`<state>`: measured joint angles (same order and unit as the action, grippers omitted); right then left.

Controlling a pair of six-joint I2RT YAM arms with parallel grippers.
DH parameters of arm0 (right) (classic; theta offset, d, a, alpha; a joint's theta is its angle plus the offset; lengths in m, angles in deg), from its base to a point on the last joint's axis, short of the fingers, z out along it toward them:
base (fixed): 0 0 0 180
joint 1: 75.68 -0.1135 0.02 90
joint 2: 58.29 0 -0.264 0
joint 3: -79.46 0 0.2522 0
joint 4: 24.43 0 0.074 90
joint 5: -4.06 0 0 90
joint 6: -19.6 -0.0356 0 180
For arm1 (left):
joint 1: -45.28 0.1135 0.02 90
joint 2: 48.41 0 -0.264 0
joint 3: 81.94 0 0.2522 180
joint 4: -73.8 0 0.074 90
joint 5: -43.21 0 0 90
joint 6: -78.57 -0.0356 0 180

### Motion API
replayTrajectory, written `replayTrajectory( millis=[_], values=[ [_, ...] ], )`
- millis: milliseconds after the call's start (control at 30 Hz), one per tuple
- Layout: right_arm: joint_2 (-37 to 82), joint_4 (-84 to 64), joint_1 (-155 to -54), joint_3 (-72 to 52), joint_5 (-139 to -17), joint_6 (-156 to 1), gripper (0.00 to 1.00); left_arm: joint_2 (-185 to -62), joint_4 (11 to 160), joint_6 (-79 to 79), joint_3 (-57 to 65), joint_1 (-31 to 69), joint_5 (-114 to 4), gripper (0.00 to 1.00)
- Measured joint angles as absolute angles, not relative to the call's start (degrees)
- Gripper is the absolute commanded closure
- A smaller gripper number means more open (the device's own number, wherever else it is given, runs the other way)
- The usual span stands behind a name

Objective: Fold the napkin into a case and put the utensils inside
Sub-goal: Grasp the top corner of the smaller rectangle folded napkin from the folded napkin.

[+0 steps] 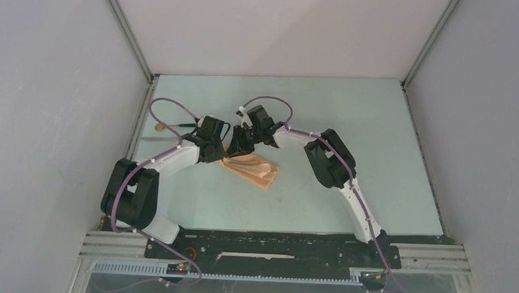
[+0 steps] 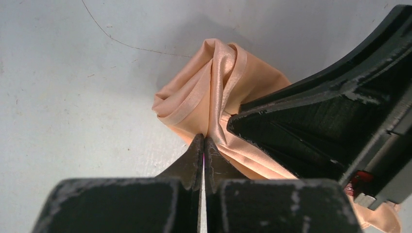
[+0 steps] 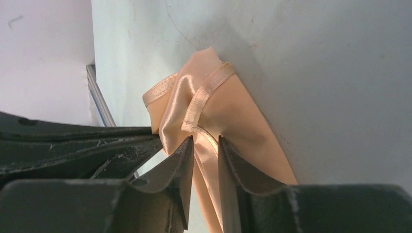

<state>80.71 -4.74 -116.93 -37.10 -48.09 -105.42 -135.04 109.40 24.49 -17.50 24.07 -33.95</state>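
Where the two arms are bolted down at the near edge, a black mounting plate (image 1: 273, 245) runs across in front of a white slotted cable duct (image 1: 239, 271), and purple cables (image 1: 121, 200) loop up along both white-and-black arms. Beyond that lies the pale blue-green table (image 1: 374, 157).

Towards the middle of the table, the soft, glossy peach cloth napkin (image 1: 253, 169) lies partly folded into a creased wedge. Its near-right part lies flat on the surface and its far-left end is gathered up where the two tools meet.

The left gripper (image 2: 203, 145) has its black jaws pressed tight together, nipping a fold of the cloth at its tips. The right gripper (image 3: 205, 145) is just beside it, its jaws narrowly apart, with a hemmed band of the napkin lying beneath the open gap. Each tool blocks the other's wrist view: one broad, scuffed black finger covers the cloth on that side.

Farther back and to the left, well apart from the napkin, lie a spoon (image 1: 176, 125) with a gold round bowl and a dark handle, and just nearer, a thin pale utensil (image 1: 158, 138). The left arm hides the ends nearest the napkin.

White panel walls on aluminium posts (image 1: 127, 31) close in the back and sides.
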Motion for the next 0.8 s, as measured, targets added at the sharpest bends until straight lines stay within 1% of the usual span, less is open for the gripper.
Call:
replayTrajectory(
  millis=[267, 333, 433, 533, 600, 633, 700, 800],
  values=[
    [82.8, -6.9, -118.9, -38.9, -48.7, -110.6, 0.69, -135.7, 109.4, 24.5, -17.4, 24.1, -35.0, 1.0],
    [83.3, -7.1, -119.4, -39.6, -48.9, -111.1, 0.72, -136.2, 110.0, 24.4, -17.0, 24.1, -34.9, 1.0],
    [83.8, -8.2, -119.6, -39.7, -49.0, -112.5, 0.79, -137.1, 111.2, 24.3, -16.0, 24.5, -34.8, 1.0],
    [84.0, -9.8, -119.8, -39.1, -49.8, -114.5, 0.82, -138.8, 112.3, 24.4, -14.3, 24.5, -34.9, 1.0],
    [84.0, -11.1, -119.8, -38.4, -49.9, -116.3, 0.88, -139.3, 112.7, 24.4, -13.8, 24.5, -34.9, 1.0],
    [84.0, -11.6, -119.8, -38.1, -49.8, -117.2, 0.88, -139.4, 112.9, 24.5, -13.6, 24.5, -34.9, 1.0],
    [84.2, -12.6, -119.9, -37.5, -49.7, -119.1, 0.88, -139.6, 113.2, 24.6, -13.5, 24.5, -35.0, 1.0],
    [84.2, -13.0, -120.2, -37.3, -50.0, -120.4, 0.81, -140.1, 113.8, 24.8, -13.5, 25.2, -35.3, 1.0]
  ],
)
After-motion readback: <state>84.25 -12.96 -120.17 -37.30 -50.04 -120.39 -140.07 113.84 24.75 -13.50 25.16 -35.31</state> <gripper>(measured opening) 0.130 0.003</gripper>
